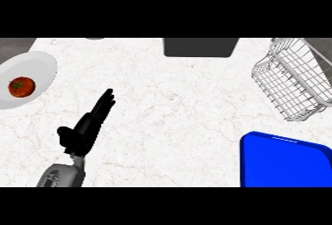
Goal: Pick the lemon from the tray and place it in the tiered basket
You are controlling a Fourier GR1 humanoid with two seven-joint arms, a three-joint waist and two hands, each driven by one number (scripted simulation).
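The blue tray (285,160) lies at the lower right of the counter, and no lemon shows on it or anywhere in the head view. A white wire tiered basket (293,79) stands at the right edge, tilted in the view, with nothing visible inside. My left hand (84,129) is at the lower left, open, fingers straight and pointing up toward the far side, holding nothing. The right hand does not show.
A white plate (32,70) at the far left carries a red tomato (20,86). A dark grey box (200,47) sits at the counter's far edge, centre. The white marble counter (175,118) spreads between them.
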